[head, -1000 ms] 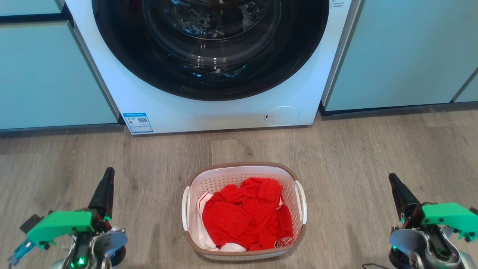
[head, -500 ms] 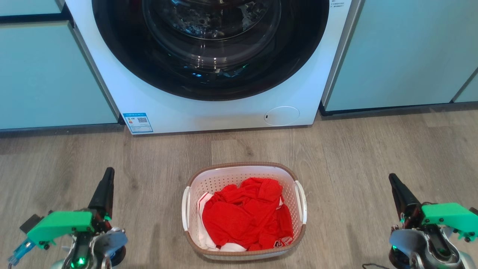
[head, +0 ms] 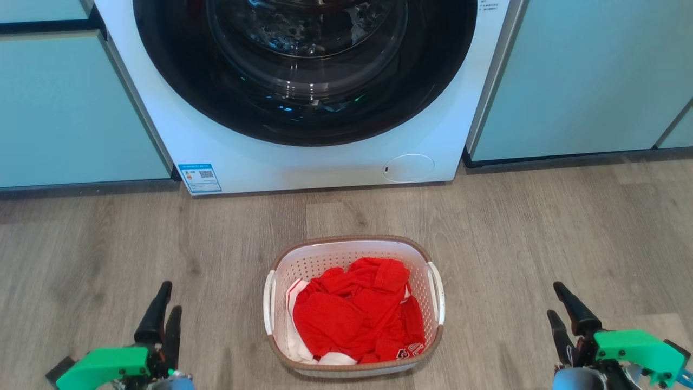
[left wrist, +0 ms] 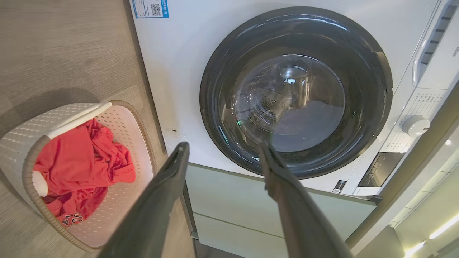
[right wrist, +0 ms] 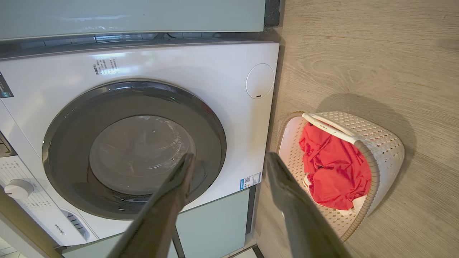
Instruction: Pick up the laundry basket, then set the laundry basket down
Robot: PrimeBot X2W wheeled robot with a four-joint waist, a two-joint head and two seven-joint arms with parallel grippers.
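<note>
- Two grippers flank the load in the head view: the left gripper (head: 170, 297) at lower left, the right gripper (head: 553, 299) at lower right.
- Finger state: each wrist view shows a clear gap between its own fingers (left wrist: 161, 200) (right wrist: 297, 211). Both pairs stand apart and hold nothing.
- Load position: the laundry basket (head: 354, 237) sits on the wooden floor (head: 541, 227), centred between the grippers and well apart from both. The washing machine (head: 325, 162) stands beyond it.
- Contents: red clothes (head: 357, 314) fill the lower part, with some white fabric at the left wall.
- Key relation: the basket lies inboard of each gripper, to the right of the left one and to the left of the right one. All fingers point ahead toward the machine, not toward the basket.
- Grasp points: the left handle (head: 268, 303) and the right handle (head: 436, 300) sit on the side walls. Each bar runs away from the robot, roughly parallel to the fingers.
- Long axis: foreshortening prevents a firm call. The handled sides appear to be the shorter ones.
- Reach: the two gaps look close to equal, so neither arm is clearly nearer. The layout suits a two-arm lift.
- Assessment: the pick-up is not yet begun. Each gripper probably needs to travel inward and turn so that its opening straddles its own handle.
- Caution: unequal closure on the two handles would likely tilt the basket.
</note>
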